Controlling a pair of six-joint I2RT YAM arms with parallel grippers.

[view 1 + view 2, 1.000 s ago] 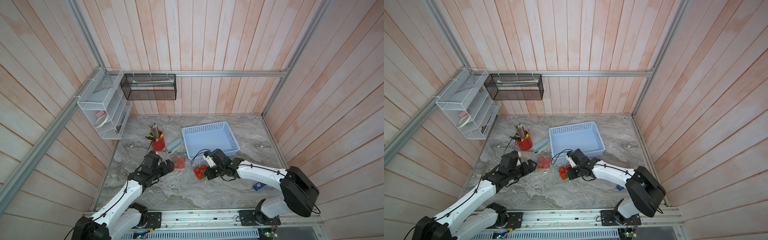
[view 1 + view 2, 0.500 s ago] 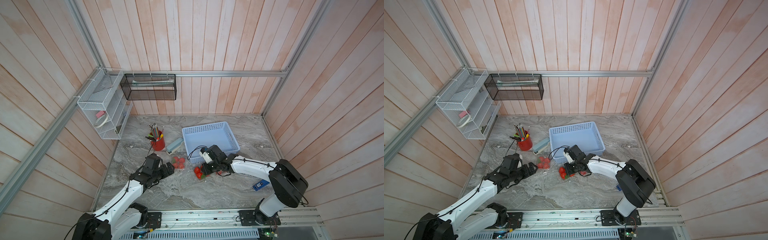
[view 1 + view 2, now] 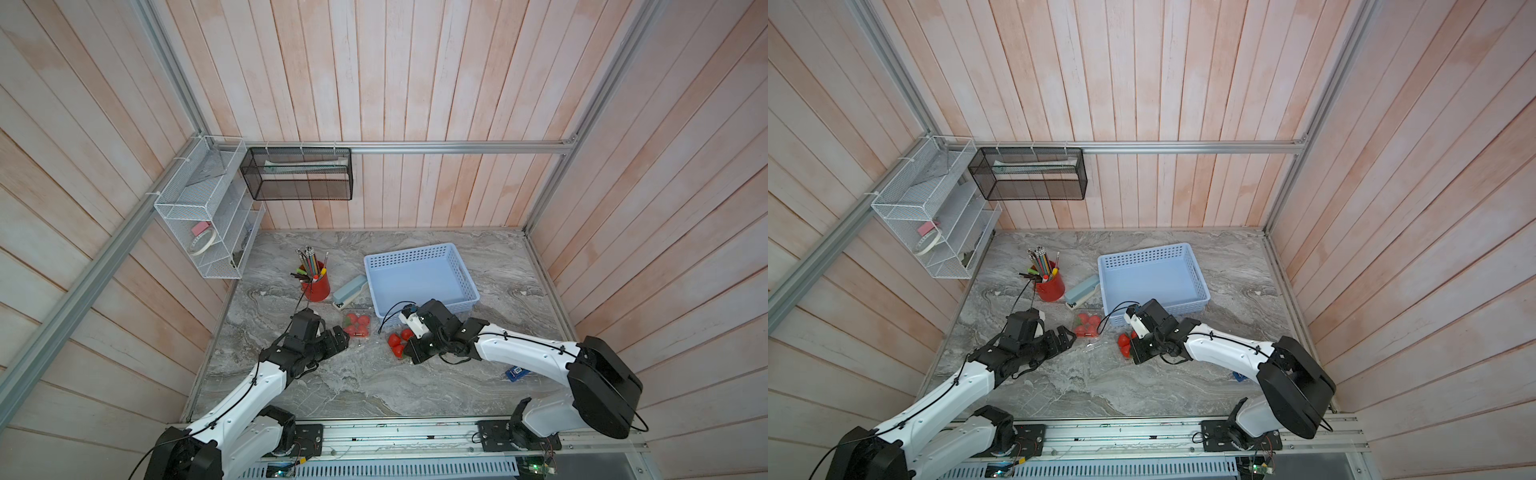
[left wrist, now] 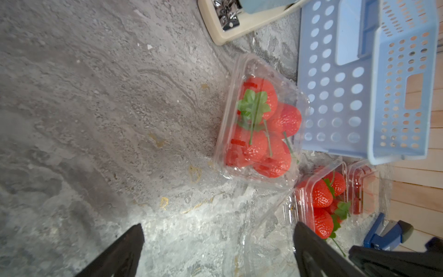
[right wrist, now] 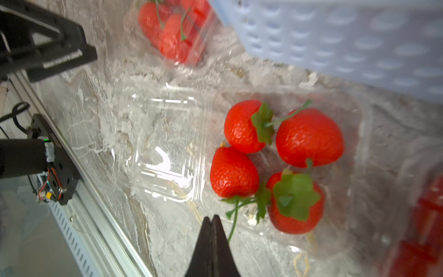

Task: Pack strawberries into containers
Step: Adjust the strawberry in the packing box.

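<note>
Showing clearly only in wrist views, container (image 5: 165, 144) seems open; right tool (image 5: 212, 217) closed; left tool (image 4: 218, 225) spread.

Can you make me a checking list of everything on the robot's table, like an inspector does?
Surface: grey marble table, flat.
Job's things: closed container holds four strawberries; open container holds four more, lid lying flat; third container only partly seen.
Clutter: blue basket, red pencil cup, stapler, small blue item.
Grippers: left pincer open, empty; right pincer shut, empty, by the open container's edge.
Cables: black cable loops off the right wrist.
Surroundings: wooden walls, white wire rack, black mesh basket.
</note>
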